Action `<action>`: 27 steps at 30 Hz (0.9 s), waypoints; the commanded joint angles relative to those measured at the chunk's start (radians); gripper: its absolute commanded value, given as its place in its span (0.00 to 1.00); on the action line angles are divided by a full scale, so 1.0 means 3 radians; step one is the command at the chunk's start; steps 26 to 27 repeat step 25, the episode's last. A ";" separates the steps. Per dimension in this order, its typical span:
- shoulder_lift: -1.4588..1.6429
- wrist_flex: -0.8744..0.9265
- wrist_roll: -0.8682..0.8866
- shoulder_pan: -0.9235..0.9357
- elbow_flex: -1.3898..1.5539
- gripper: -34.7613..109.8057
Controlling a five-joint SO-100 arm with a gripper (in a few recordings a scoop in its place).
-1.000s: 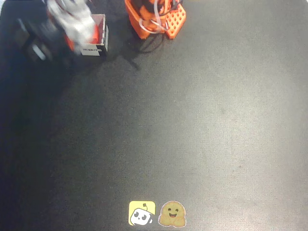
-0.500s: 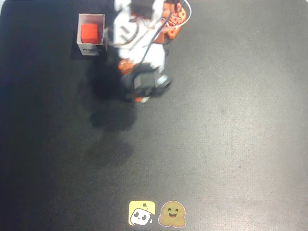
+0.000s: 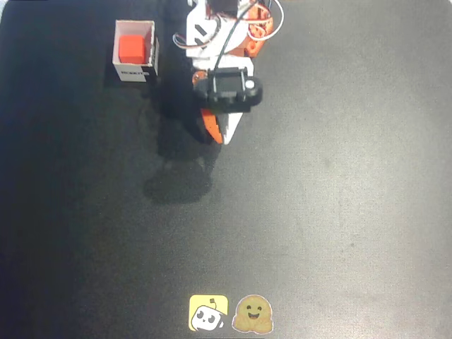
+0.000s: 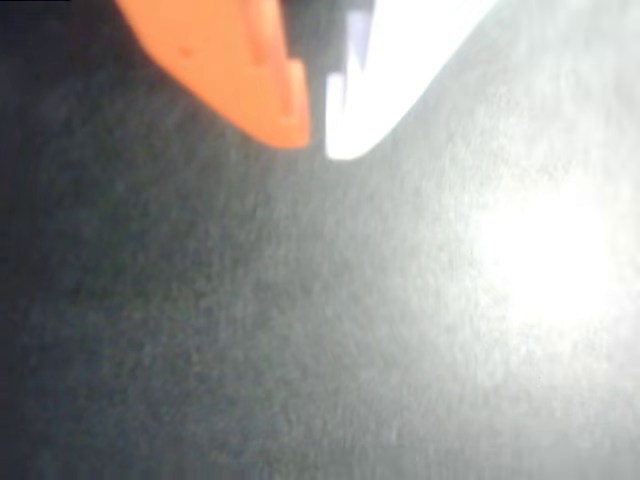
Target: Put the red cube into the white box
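The red cube (image 3: 131, 49) lies inside the white box (image 3: 150, 51) at the top left of the overhead view; the box's dark label strip faces the front. My gripper (image 3: 218, 135) hangs over bare mat to the right of the box, well apart from it. In the wrist view the orange finger (image 4: 240, 70) and the white finger (image 4: 390, 70) meet at their tips, so the gripper (image 4: 318, 145) is shut with nothing in it.
The arm's orange base (image 3: 244, 28) stands at the top middle of the black mat (image 3: 318, 198). Two stickers, a yellow one (image 3: 208, 313) and a brown one (image 3: 253, 314), lie at the front edge.
The arm swung from over the box at the left to the right, leaving the red cube inside the box. It now points down over the mat near its base.
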 commanded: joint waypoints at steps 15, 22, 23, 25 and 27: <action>0.0112 0.1212 0.0036 0.0056 -0.0005 0.24; 0.0112 0.1212 0.0036 0.0051 -0.0005 0.24; 0.0112 0.1212 0.0036 0.0051 -0.0005 0.24; 0.0112 0.1212 0.0036 0.0051 -0.0005 0.24; 0.0112 0.1212 0.0036 0.0051 -0.0005 0.24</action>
